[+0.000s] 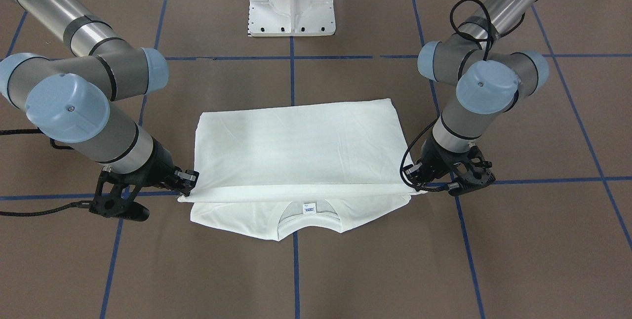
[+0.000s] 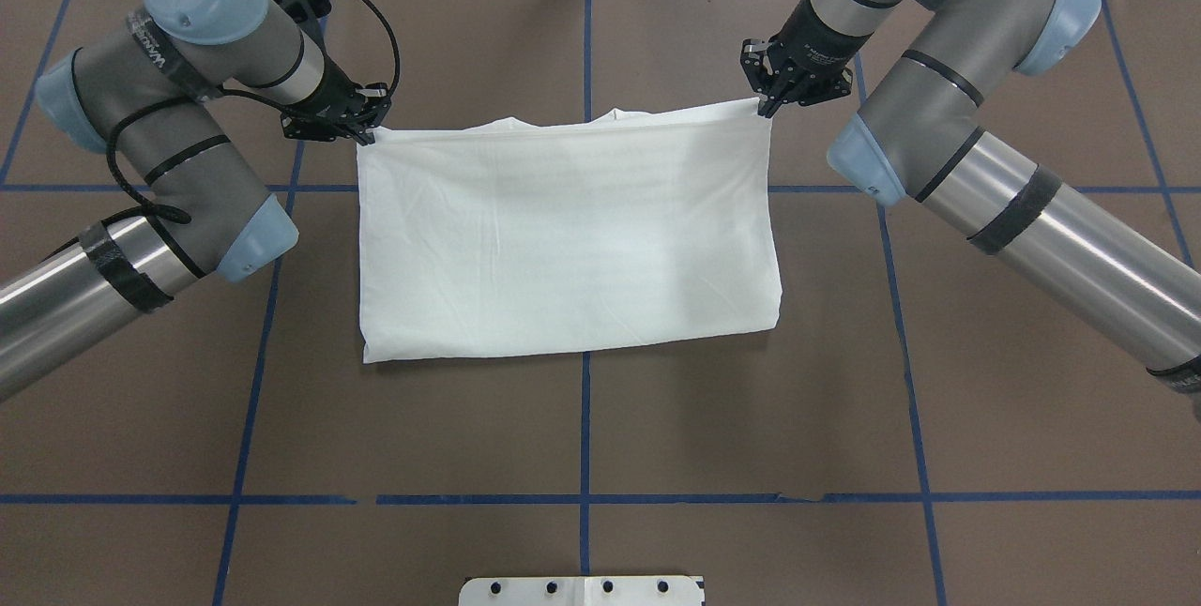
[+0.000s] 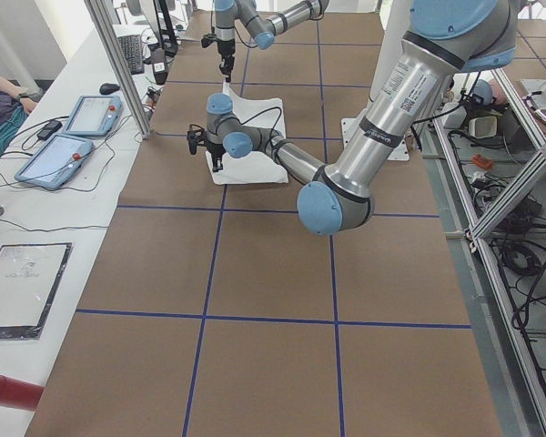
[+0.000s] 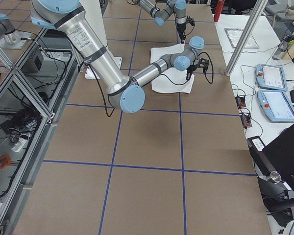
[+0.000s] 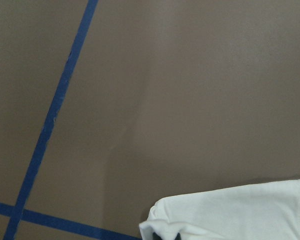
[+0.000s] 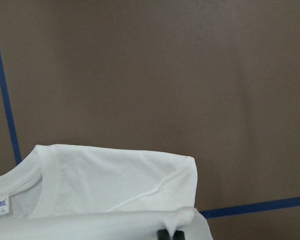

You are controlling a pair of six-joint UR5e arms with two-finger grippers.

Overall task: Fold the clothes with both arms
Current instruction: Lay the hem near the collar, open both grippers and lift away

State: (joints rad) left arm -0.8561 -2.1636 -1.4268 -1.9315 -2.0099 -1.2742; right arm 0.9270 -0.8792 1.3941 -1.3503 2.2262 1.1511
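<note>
The white T-shirt (image 2: 563, 231) lies on the brown table, folded in half, with its upper layer drawn over toward the collar (image 1: 308, 220). The neck label (image 1: 309, 208) shows below the raised edge. The black text is hidden. My left gripper (image 2: 368, 129) is shut on one corner of the raised edge, which shows in the left wrist view (image 5: 230, 210). My right gripper (image 2: 765, 104) is shut on the other corner, with the collar and shoulder below it (image 6: 115, 180). In the front-facing view the left gripper (image 1: 417, 183) is on the right and the right gripper (image 1: 190, 183) on the left.
The white pedestal base (image 1: 291, 3) stands at the robot's side of the table. Blue tape lines (image 2: 584, 428) cross the brown surface. Tablets (image 3: 68, 137) and an operator lie beyond the far table edge.
</note>
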